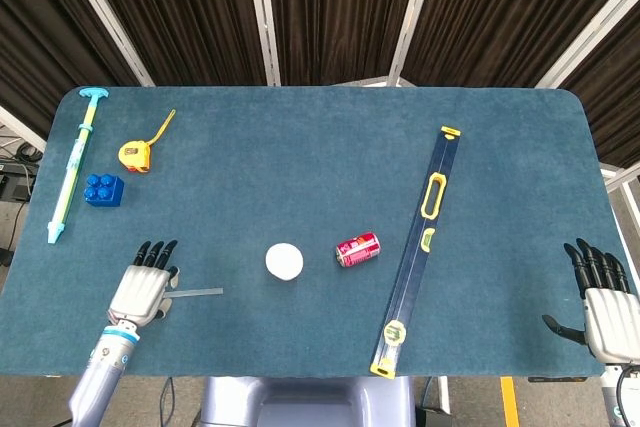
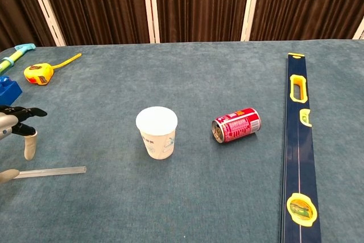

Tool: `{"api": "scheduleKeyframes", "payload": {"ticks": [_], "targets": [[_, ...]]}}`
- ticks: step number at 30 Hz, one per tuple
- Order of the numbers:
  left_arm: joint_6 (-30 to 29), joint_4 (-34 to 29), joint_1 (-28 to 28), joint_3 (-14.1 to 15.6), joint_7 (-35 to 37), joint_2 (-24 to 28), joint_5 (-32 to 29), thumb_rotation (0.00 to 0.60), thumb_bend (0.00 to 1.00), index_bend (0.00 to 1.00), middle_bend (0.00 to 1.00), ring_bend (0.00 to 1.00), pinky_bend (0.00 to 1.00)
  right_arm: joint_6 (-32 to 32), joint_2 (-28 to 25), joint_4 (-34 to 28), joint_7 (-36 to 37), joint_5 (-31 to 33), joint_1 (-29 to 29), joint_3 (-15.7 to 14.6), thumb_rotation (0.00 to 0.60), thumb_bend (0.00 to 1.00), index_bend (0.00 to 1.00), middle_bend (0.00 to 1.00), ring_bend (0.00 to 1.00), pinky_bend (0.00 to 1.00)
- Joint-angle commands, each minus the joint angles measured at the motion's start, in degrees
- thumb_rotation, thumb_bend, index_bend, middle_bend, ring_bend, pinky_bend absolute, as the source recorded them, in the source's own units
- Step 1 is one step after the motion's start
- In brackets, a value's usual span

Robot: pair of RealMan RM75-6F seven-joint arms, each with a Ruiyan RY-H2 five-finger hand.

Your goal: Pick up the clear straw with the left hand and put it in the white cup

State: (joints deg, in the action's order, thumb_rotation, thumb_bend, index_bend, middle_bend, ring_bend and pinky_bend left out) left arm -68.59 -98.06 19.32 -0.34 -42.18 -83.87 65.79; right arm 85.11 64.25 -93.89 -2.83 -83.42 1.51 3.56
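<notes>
- Nearest the front edge of the table (image 1: 320, 147), the left hand (image 1: 143, 287) hangs over the left end of the straw (image 1: 200, 293), fingers spread and pointing away from the robot; the chest view shows the thumb beside the straw's end, and I cannot tell whether any finger touches it
- At the front right corner the right hand (image 1: 603, 312) hovers above the table, fingers straight and apart, holding nothing
- Lying flat on the cloth, the straw runs left to right, its free end pointing toward the cup (image 1: 284, 261) and stopping short of it
- Upright near the middle of the table, the cup stands apart from the straw, its mouth facing up
- Just right of the cup, a red can (image 1: 357, 249) lies on its side
- Right of the can, a long blue level (image 1: 420, 247) runs from the front edge back toward the far side
- Far left, a blue block (image 1: 104, 189) sits beside a long syringe (image 1: 72, 166)
- Just behind the block lies a yellow tape measure (image 1: 137, 153), a short length of its tape pulled out
</notes>
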Motion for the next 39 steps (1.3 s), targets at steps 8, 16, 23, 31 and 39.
{"api": "scheduleKeyframes", "payload": {"ticks": [8,16,23,31,39], "targets": [[0.1,1.8,0.5,0.4,0.0,-1.0,-1.0,0.600,0.40,0.48,0.00,0.00,0.00,0.0,0.0,0.0,-0.1,0.0,0.0,0.0,0.600,0.08,0.00,0.00,0.00,0.00],[0.2,3.2,0.9,0.9,-0.1,-2.2,-0.9,0.600,0.40,0.48,0.00,0.00,0.00,-0.1,0.0,-0.1,0.0,0.1,0.0,0.0,0.600,0.08,0.00,0.00,0.00,0.00],[-0.2,4.2,1.0,1.1,-0.3,-3.2,-0.8,0.600,0.40,0.48,0.00,0.00,0.00,0.0,0.0,0.0,0.1,0.0,0.0,0.0,0.600,0.08,0.00,0.00,0.00,0.00],[0.0,5.6,1.2,1.4,-0.5,-4.2,-0.8,0.600,0.40,0.48,0.00,0.00,0.00,0.0,0.0,0.0,0.0,0.1,0.0,0.0,0.600,0.08,0.00,0.00,0.00,0.00],[-0.1,6.4,1.2,1.8,-0.4,-4.6,-0.7,0.600,0.40,0.47,0.00,0.00,0.00,-0.1,-0.1,0.0,0.1,0.0,0.0,0.0,0.600,0.08,0.00,0.00,0.00,0.00]]}}
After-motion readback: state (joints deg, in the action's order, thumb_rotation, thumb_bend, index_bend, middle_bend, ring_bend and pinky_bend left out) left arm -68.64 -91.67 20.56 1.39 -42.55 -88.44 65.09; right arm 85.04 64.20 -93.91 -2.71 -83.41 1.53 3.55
